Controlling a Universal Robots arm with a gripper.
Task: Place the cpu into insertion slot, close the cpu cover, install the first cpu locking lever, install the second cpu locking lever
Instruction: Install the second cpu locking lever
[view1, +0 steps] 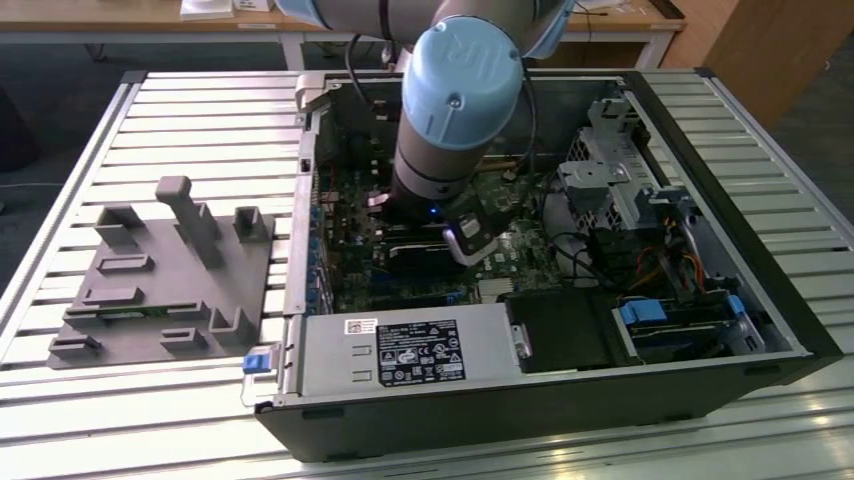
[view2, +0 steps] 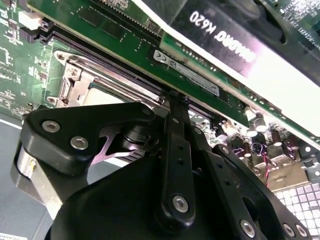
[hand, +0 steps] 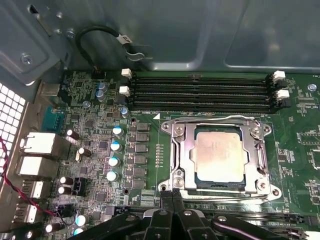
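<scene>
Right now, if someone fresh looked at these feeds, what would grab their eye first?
In the first wrist view, the cpu with its pale metal top sits in the insertion slot, the cpu cover framing it. The black hand is at the socket's edge, fingers together. In the exterior view, the arm's big blue joint cap looms over the open computer case.

An open black computer case (view1: 561, 400) lies on a slatted metal table (view1: 200, 110), with a grey moulded fixture (view1: 160, 275) just beside it on the exterior view's left. Inside, a labelled silver power supply (view1: 400, 352) sits at the near edge. In the first wrist view, four long memory slots (hand: 200, 90) run beside round capacitors (hand: 116, 147)
</scene>
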